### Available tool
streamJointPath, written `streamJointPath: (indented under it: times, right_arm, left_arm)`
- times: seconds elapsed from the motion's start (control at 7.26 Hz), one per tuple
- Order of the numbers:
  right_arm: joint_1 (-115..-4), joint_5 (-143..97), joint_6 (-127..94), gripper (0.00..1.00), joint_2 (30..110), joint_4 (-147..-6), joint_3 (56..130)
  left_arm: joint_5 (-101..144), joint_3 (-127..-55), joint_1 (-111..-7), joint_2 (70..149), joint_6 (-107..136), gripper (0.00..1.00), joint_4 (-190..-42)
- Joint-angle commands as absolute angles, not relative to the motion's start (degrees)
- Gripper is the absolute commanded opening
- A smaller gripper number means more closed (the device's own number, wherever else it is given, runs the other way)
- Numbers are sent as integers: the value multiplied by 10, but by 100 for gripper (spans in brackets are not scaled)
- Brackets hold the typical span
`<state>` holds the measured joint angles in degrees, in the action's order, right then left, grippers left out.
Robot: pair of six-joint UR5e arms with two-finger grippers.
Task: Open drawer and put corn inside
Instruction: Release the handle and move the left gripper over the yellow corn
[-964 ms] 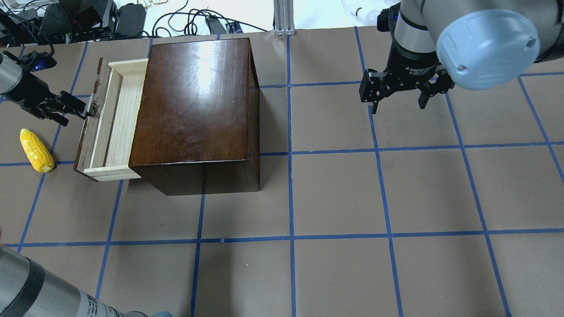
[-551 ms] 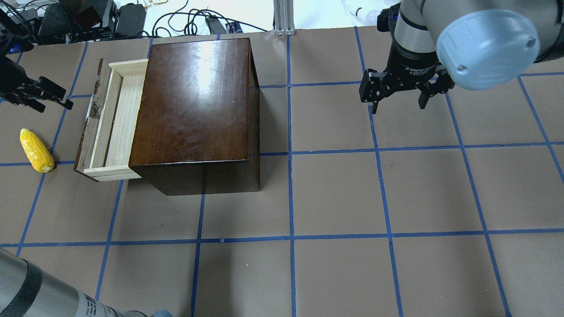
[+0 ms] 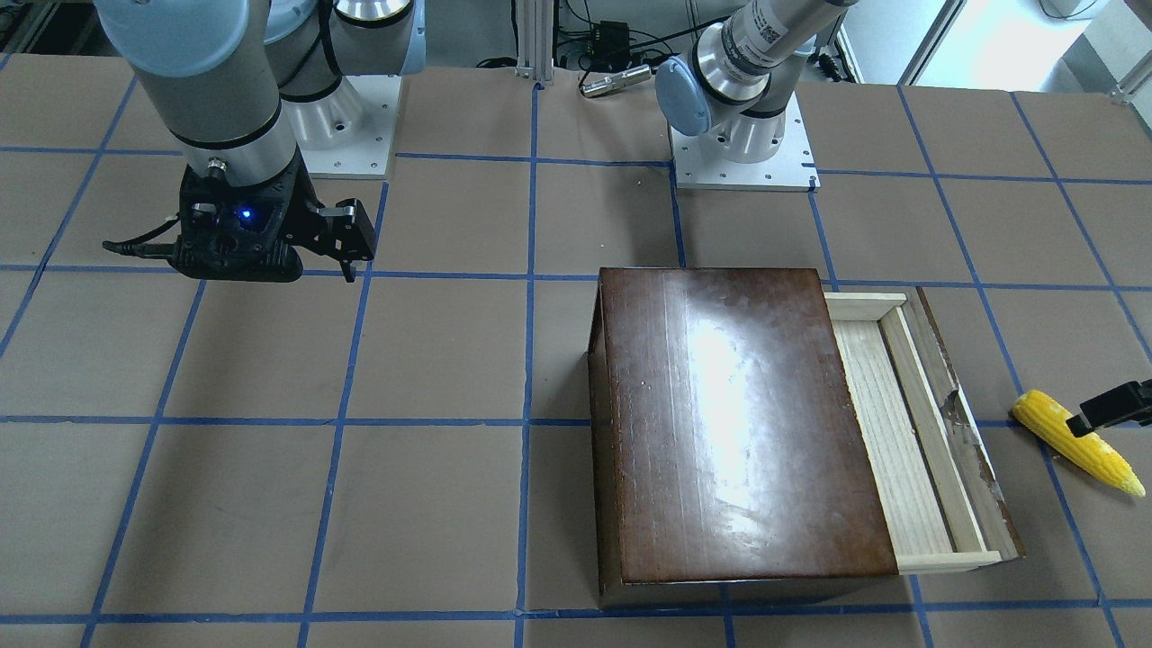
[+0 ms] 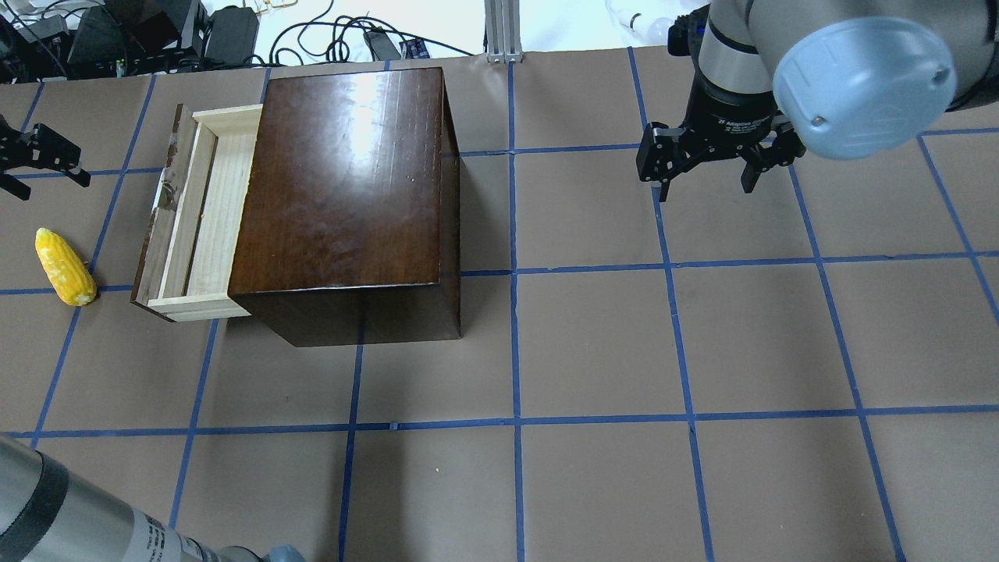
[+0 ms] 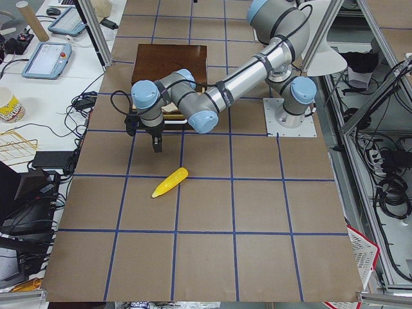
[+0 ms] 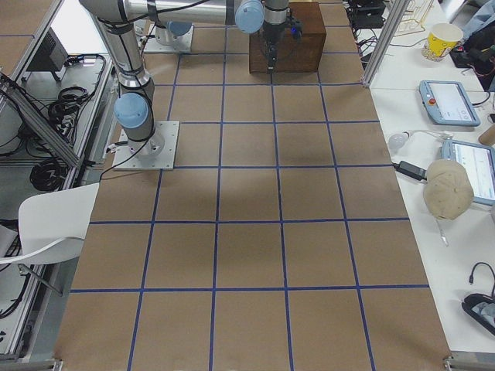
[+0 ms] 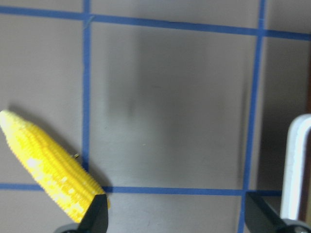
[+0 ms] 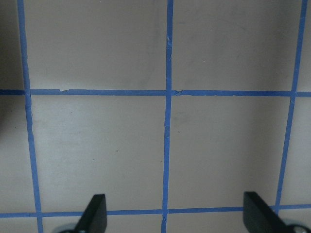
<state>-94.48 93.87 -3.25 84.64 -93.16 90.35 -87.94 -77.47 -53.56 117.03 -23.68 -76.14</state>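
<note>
The drawer (image 4: 204, 211) of pale wood stands pulled out from the dark-brown box (image 4: 343, 187), on the box's left side, and is empty. Its whitish handle (image 7: 298, 165) shows at the right edge of the left wrist view. The yellow corn (image 4: 65, 267) lies on the table left of the drawer; it also shows in the front view (image 3: 1076, 442) and the left wrist view (image 7: 48, 167). My left gripper (image 4: 48, 181) is open and empty, above the table just behind the corn and left of the drawer. My right gripper (image 4: 705, 190) is open and empty, far right of the box.
Brown paper with a blue tape grid covers the table (image 4: 593, 343). Cables and black devices (image 4: 140, 35) lie beyond the table's far left edge. The arm bases (image 3: 742, 135) stand behind the box in the front view.
My left gripper has left the drawer's handle and moved left, away from the drawer, towards the spot behind the corn. The drawer, corn and right arm have not moved.
</note>
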Motion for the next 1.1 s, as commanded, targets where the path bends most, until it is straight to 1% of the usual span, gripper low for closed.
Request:
streamJointPath:
  times: [0.0, 0.28, 0.41, 0.96]
  right_arm:
    - [-945, 939, -33, 100, 846, -932, 904]
    - [-945, 939, -33, 100, 846, -931, 904]
    - [-945, 939, -33, 100, 846, -931, 904]
    - [-945, 939, -33, 100, 846, -931, 904]
  left_arm:
    - [-896, -789, -509, 1184, -162, 100, -712]
    - [-896, -819, -485, 1206, -121, 100, -676]
    - [-896, -830, -481, 1221, -106, 100, -629]
    - [-920, -838, -475, 1254, -76, 100, -622]
